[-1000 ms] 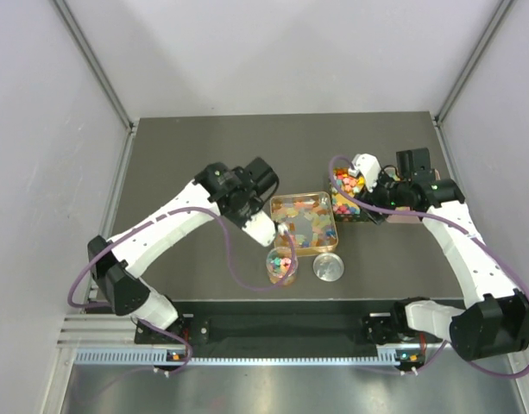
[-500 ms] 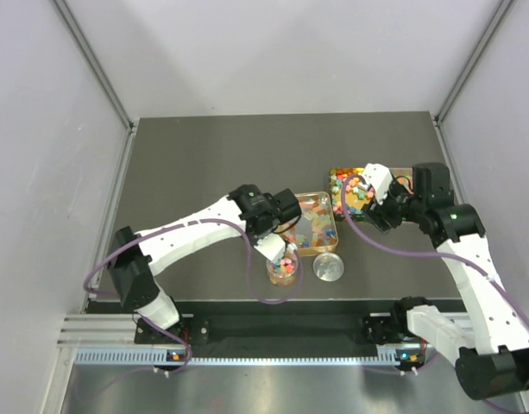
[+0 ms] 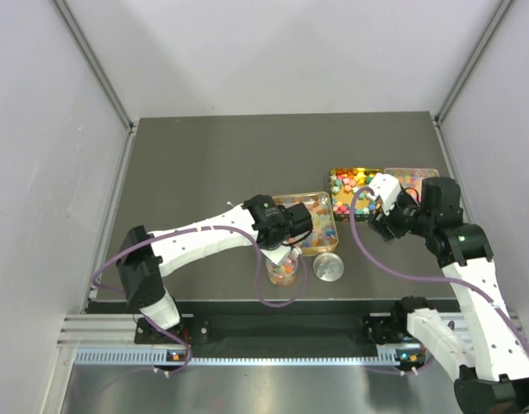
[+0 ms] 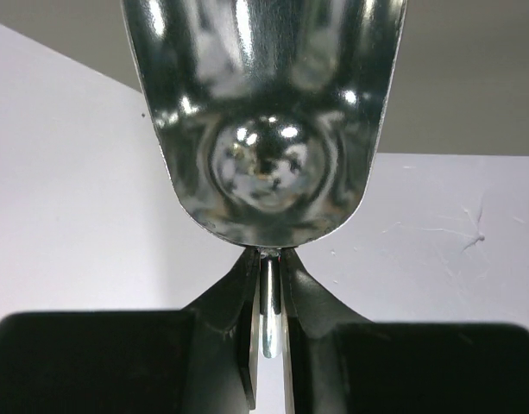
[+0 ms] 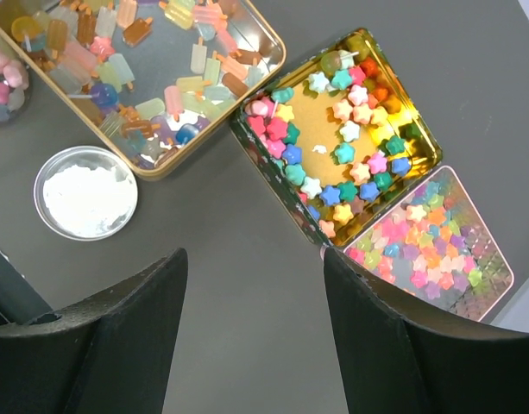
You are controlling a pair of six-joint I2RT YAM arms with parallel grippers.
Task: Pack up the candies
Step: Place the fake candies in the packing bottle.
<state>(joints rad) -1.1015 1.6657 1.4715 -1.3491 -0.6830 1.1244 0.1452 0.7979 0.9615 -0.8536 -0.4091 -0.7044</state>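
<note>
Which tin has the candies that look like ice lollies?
The shallow tin nearest the round silver lid. The square tin beside it holds star-shaped candies instead.

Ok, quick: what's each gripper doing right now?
Left gripper: closed on the handle of a metal scoop.
Right gripper: open, holding nothing.

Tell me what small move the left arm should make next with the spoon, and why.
Probably carry the spoon to the neighbouring tin of candies for a scoop: the left end effector grips it above the jar, and its bowl looks empty.
</note>
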